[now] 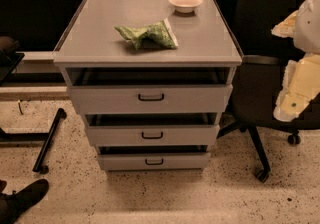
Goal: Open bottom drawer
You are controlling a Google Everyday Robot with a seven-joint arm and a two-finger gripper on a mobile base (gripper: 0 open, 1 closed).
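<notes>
The grey cabinet (100, 48) stands in the middle of the camera view with three drawers stacked in its front. The bottom drawer (120, 161) has the narrowest, shortest panel and a small black loop handle (154, 161). It is pulled out slightly, with a dark gap above it. The mid-sized drawer (151, 135) and the widest top drawer (150, 98) also stand slightly out. My gripper (300, 83) shows as white and yellowish parts at the right edge, well right of and above the bottom drawer, touching nothing.
A crumpled green bag (147, 34) and a small bowl (185, 2) lie on the cabinet top. A black office chair (265, 68) stands close on the right, its caster (261, 174) near the cabinet's foot. A black frame leg (47, 143) and a shoe (22, 198) are at left.
</notes>
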